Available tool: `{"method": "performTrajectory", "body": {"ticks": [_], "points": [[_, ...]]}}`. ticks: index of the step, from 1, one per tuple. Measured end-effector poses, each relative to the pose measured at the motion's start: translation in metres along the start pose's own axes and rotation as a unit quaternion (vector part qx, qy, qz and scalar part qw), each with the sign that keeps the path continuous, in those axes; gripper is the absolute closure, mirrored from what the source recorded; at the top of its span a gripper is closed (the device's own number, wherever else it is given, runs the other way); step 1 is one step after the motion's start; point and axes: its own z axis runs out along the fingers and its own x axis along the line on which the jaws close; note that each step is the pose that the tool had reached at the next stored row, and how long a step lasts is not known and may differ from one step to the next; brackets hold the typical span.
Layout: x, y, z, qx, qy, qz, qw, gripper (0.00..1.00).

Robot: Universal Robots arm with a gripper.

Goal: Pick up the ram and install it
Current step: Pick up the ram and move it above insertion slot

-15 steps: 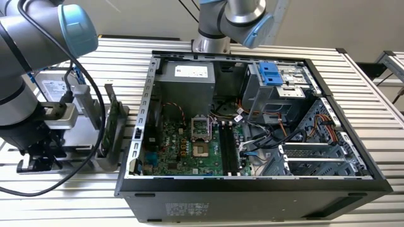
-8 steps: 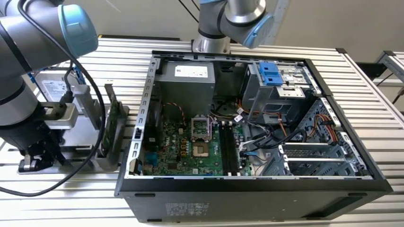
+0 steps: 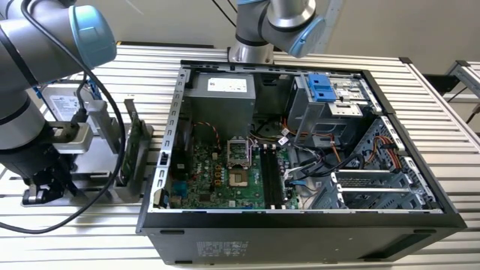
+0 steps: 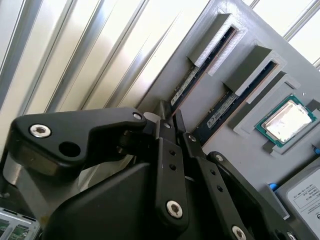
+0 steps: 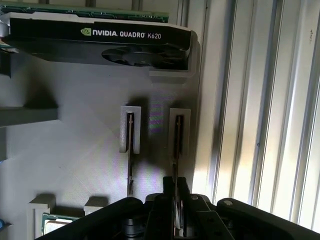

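Clamps the matte black gripper (image 5: 175, 184) on the thin, flat ram (image 5: 175, 145), edge-up in a slotted grey holder (image 5: 90, 150) beside ribbed metal table (image 5: 260, 125).

I'm at a robotics lab bench here: my own grey metal arm with pale blue joint caps (image 3: 45, 84) hangs over a ribbed silver metal table top (image 3: 442, 112). On that table an open black computer tower case (image 3: 300, 230) lies on its side, its green motherboard (image 3: 210, 174) bared. Just beside the case sits a grey plastic parts tray with moulded slots (image 5: 75, 150), laid out like a test rig with loose components: a black graphics card on a green board (image 5: 100, 42) and a square silver-topped processor chip (image 4: 286, 121).
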Motion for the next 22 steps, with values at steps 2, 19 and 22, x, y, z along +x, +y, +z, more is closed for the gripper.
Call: {"method": "performTrajectory", "body": {"ticks": [2, 19, 22], "points": [[0.0000, 0.0000, 0.0000, 0.0000, 0.0000, 0.000, 1.0000, 1.00], [0.0000, 0.0000, 0.0002, 0.0000, 0.0000, 0.000, 1.0000, 1.00], [0.0000, 0.0000, -0.0010, -0.0001, 0.0001, 0.000, 1.0000, 1.00]]}}
